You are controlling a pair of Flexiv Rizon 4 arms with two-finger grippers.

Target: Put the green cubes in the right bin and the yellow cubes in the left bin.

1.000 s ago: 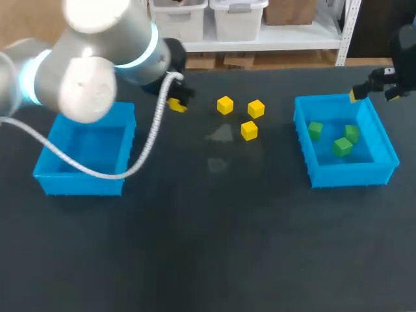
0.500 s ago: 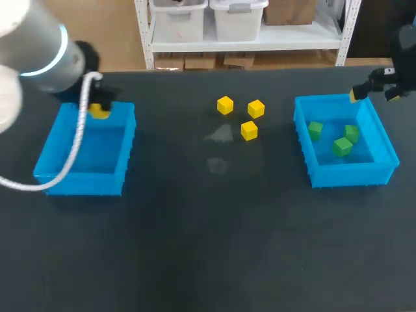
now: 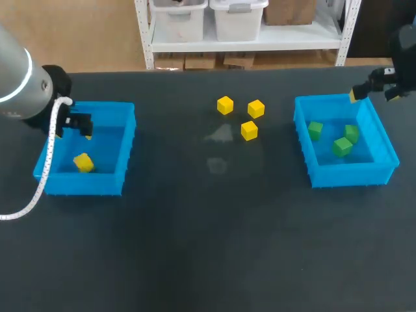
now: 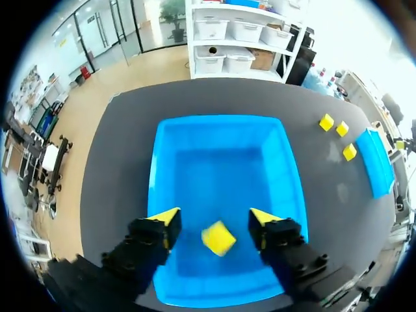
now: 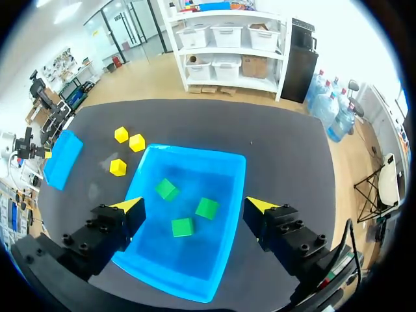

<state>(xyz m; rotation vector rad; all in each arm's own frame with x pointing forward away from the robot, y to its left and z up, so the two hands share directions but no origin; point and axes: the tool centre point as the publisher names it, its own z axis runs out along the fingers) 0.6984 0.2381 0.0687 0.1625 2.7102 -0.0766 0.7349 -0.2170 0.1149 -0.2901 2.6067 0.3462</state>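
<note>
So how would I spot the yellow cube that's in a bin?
Find the blue bin at the left end of the table. Inside it sits one yellow cube, toward the near side. The three other yellow cubes cluster on bare tabletop in the middle, so it is the only yellow one inside a bin.

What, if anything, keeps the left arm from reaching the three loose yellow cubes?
Likely nothing, so yes. The left gripper hangs open over the left bin; only bare table lies between it and the yellow cubes. The right gripper is far off.
</note>
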